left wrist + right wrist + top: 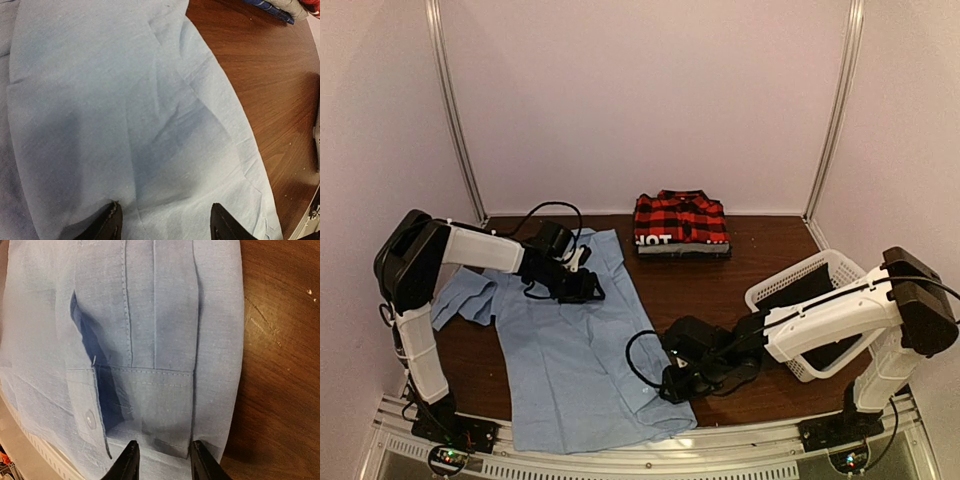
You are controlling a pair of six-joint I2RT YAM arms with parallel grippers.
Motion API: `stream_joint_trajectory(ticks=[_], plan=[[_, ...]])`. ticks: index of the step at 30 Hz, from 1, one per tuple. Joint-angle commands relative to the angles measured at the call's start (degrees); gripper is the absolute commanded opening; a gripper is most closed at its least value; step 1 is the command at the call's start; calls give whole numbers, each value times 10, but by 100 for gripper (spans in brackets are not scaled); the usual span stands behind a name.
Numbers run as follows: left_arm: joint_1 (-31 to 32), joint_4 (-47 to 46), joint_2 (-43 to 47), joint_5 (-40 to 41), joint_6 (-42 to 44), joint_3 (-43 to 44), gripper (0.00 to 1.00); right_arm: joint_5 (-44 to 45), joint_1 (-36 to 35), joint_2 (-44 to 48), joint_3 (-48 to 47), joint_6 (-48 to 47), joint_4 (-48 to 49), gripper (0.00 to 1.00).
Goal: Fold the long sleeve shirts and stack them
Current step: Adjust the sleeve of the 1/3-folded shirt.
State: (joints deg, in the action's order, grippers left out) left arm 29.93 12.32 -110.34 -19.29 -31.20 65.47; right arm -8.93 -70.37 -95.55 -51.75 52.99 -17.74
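The light blue shirt (575, 350) lies spread flat on the left half of the table, reaching its near edge. My left gripper (582, 288) hovers over the shirt's upper part; in the left wrist view (166, 216) its jaws stand wide apart above smooth blue cloth (125, 110), holding nothing. My right gripper (676, 386) is at the shirt's lower right edge. In the right wrist view (164, 452) its jaws stand apart on either side of the end of a buttoned sleeve cuff (145, 395). The red-and-black plaid shirt (680, 217) lies folded at the back centre.
The plaid shirt rests on a dark folded garment with white lettering (665, 241). A white mesh basket (790, 280) stands at the right, under the right arm. Bare wooden table (690, 290) shows between the blue shirt and the basket. White walls close in the sides and the back.
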Motion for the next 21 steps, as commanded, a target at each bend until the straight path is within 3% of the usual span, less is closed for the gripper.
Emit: stream_joint_trajectory(ticks=[1, 7, 14, 21], plan=[[-6, -16, -12, 1, -3, -4, 62, 15, -2, -14, 6, 6, 13, 37], [-6, -20, -14, -4, -5, -7, 62, 22, -7, -29, -6, 7, 3, 36], [-6, -21, -12, -5, -5, -7, 61, 31, -14, -27, -31, 6, -18, 1], [-10, -20, -9, 0, -6, -4, 61, 47, -16, 16, -41, 5, -66, 0]])
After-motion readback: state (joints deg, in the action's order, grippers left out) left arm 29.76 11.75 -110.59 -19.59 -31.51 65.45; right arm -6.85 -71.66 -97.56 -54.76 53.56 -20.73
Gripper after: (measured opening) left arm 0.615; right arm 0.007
